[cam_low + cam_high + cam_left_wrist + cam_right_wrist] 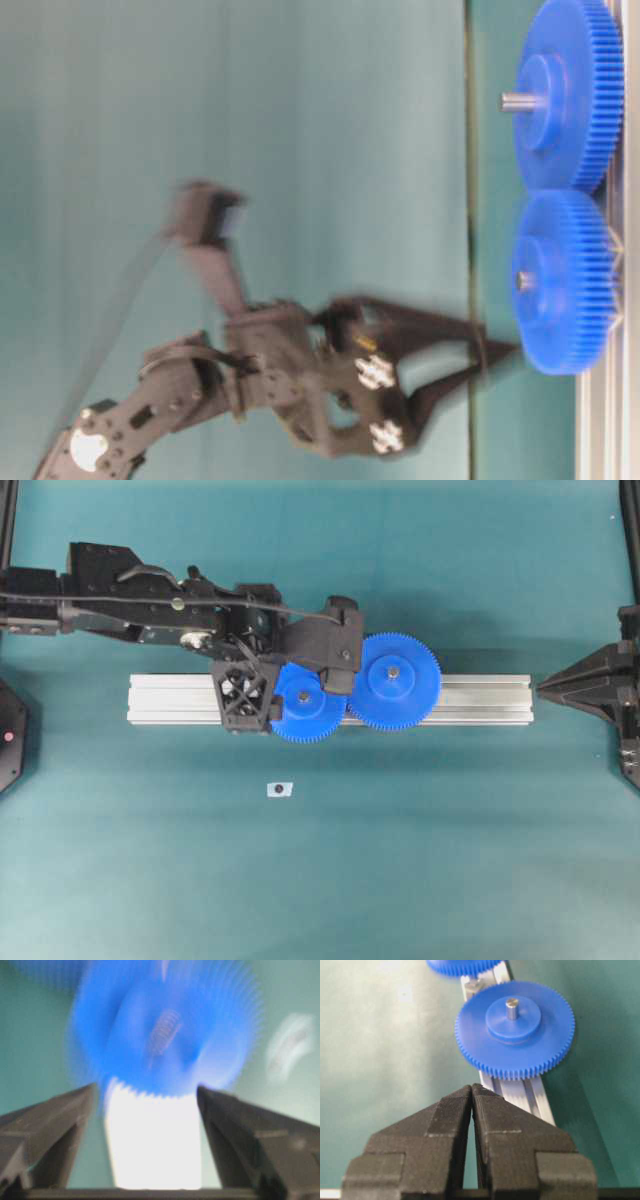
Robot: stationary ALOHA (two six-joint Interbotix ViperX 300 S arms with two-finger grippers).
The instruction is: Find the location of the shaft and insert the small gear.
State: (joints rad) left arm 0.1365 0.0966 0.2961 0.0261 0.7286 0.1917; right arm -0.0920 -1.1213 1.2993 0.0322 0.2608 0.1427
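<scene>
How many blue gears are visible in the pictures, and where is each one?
2. The small gear sits on the aluminium rail, beside the left pincer. The larger gear is on the same rail, meshing with it on the right. No others show.

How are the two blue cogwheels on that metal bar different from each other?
The small gear is narrower than the larger gear. The larger gear's grey pin sticks well above its hub; the small gear's centre shows only a short metal tip. Both are bright blue, toothed, and sit meshed on the aluminium rail.

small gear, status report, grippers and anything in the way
Left gripper open, straddling the small gear. Right gripper shut, empty, parked clear. Small gear sits on the rail, teeth against the large gear. Nothing in the way.
</scene>
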